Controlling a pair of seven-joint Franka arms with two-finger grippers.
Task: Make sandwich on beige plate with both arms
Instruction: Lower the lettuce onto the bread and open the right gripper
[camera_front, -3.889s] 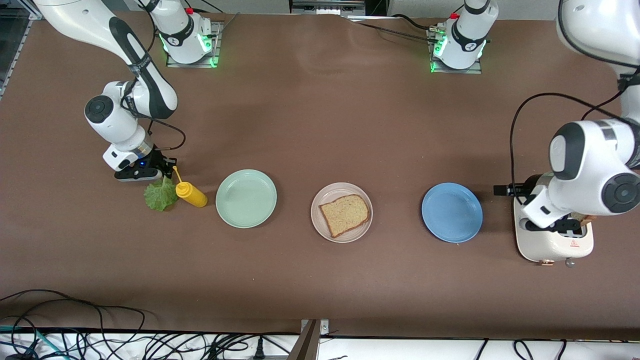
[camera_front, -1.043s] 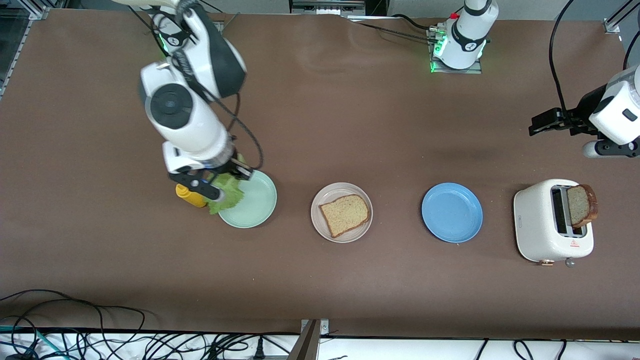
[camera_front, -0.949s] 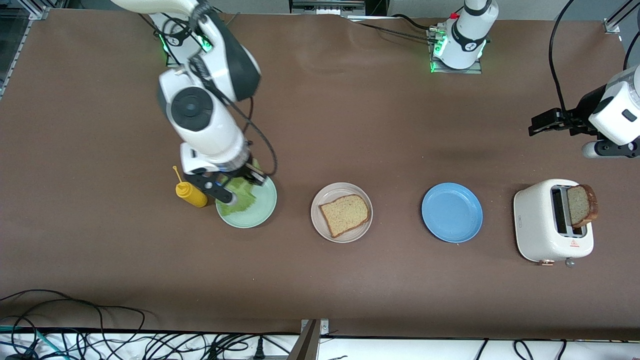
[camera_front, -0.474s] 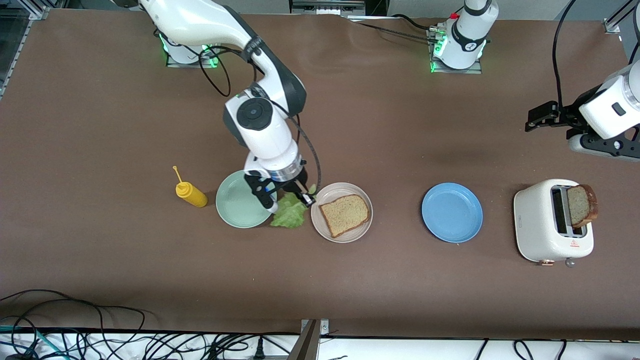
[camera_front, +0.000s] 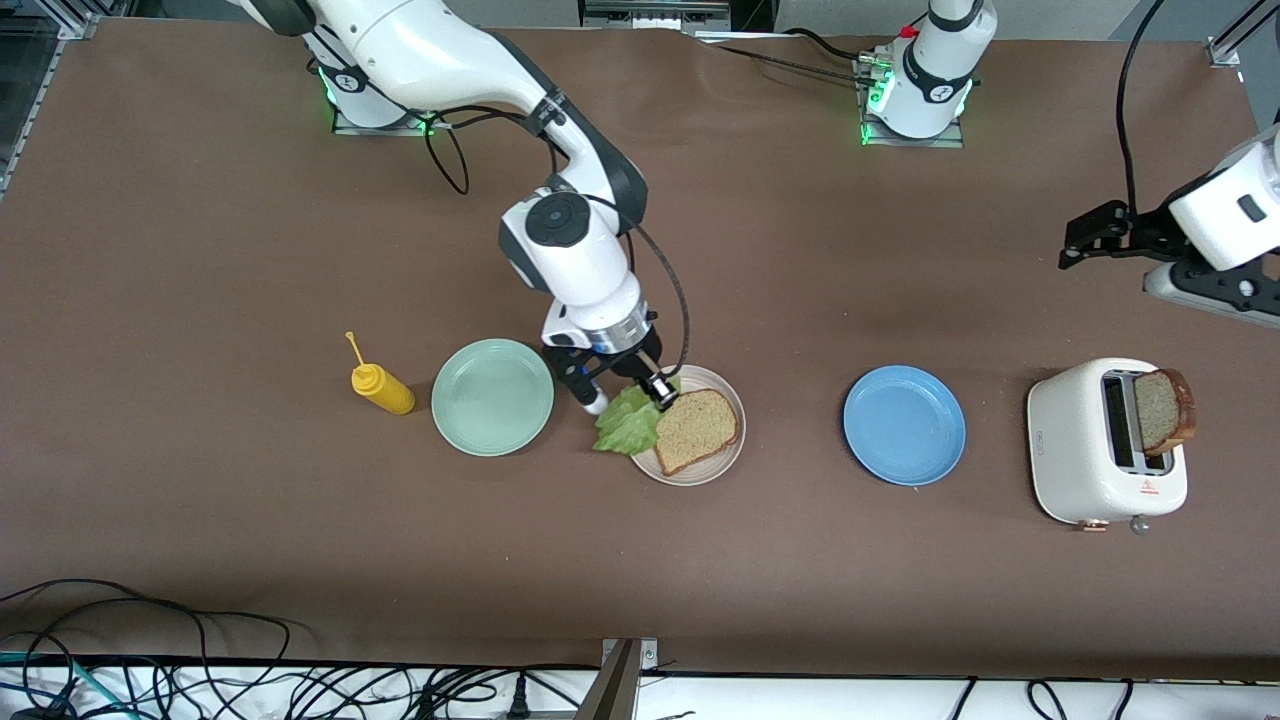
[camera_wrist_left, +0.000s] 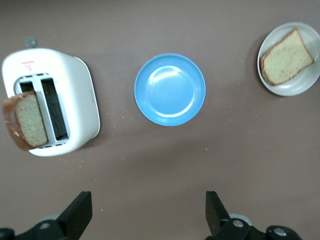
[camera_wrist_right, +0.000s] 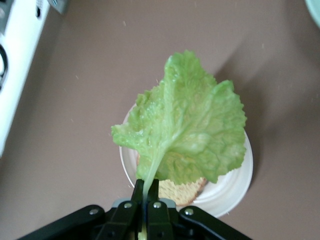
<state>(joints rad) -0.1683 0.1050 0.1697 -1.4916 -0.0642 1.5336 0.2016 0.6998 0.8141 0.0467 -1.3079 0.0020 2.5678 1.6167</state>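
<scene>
My right gripper (camera_front: 627, 388) is shut on the stem of a ruffled green lettuce leaf (camera_front: 625, 425) and holds it over the beige plate's (camera_front: 728, 452) edge nearest the mint-green plate. In the right wrist view the leaf (camera_wrist_right: 185, 130) hangs from the shut fingers (camera_wrist_right: 146, 192) above the plate (camera_wrist_right: 235, 185). One bread slice (camera_front: 700, 430) lies on that plate. A second slice (camera_front: 1163, 410) stands in a white toaster (camera_front: 1075, 450). My left gripper (camera_front: 1205, 288) is open and empty, high over the table by the toaster; its fingers (camera_wrist_left: 80, 215) show wide apart.
A mint-green plate (camera_front: 492, 397) and a yellow squeeze bottle (camera_front: 382, 388) lie toward the right arm's end. A blue plate (camera_front: 904, 425) lies between the beige plate and the toaster. Cables run along the table's front edge.
My right gripper carried the lettuce from beside the yellow bottle, across the mint-green plate, to the beige plate's edge. My left gripper left the toaster and rose, leaving the second slice there.
</scene>
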